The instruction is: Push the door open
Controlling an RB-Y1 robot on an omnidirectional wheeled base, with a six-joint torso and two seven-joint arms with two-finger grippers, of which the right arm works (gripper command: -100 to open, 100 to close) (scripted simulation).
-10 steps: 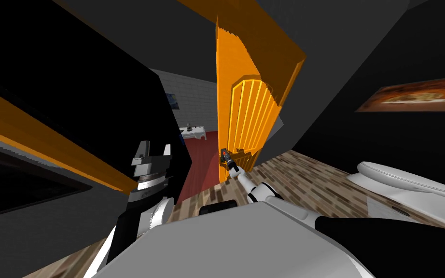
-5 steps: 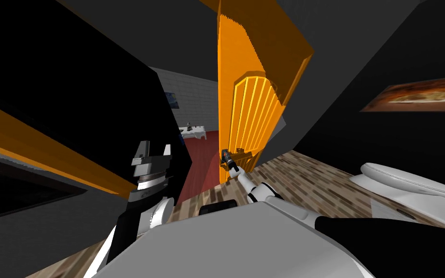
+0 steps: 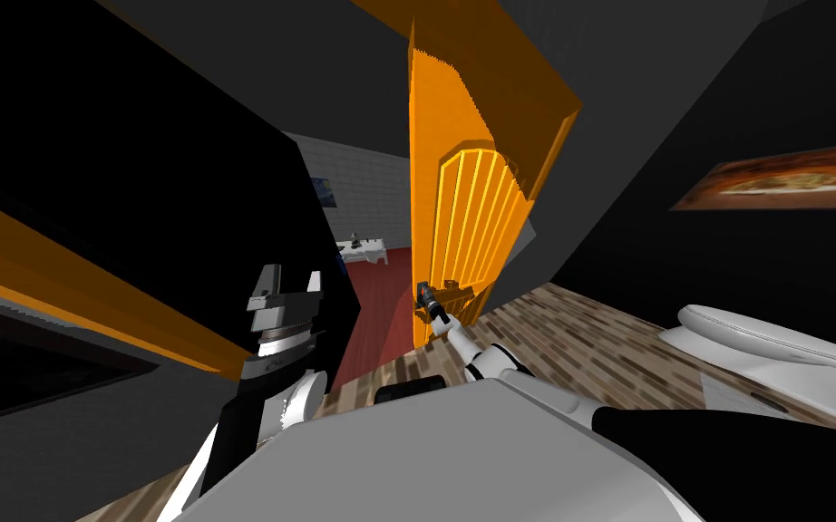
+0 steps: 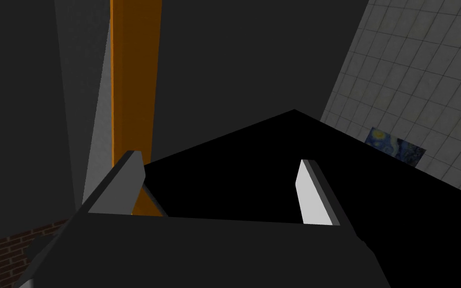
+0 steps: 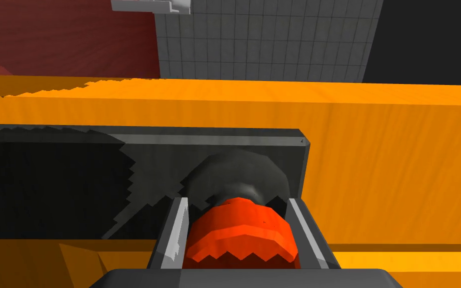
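Observation:
An orange door [image 3: 471, 217] with a ribbed arched panel stands ajar ahead of me, seen nearly edge-on. My right gripper [image 3: 424, 294] reaches out to its edge at handle height. In the right wrist view that gripper [image 5: 237, 202] is shut on a red-orange knob [image 5: 239, 237], its fingers [image 5: 177, 227] pressing both sides. The knob sits on a dark grey plate [image 5: 149, 150] on the orange door face [image 5: 384, 150]. My left gripper [image 3: 285, 281] is held up to the left, away from the door, and stands open [image 4: 219, 160] with nothing between its fingers.
Through the gap lie a red floor [image 3: 380, 299], a tiled wall and a small white table [image 3: 362, 246]. A white toilet [image 3: 770, 340] stands at right on the wood-plank floor, under a framed picture [image 3: 788, 181]. An orange door frame [image 3: 90, 272] and a black area are at left.
The whole head view has shifted slightly, so I have moved a little. The right gripper stays shut on the knob, and the door's angle looks almost the same.

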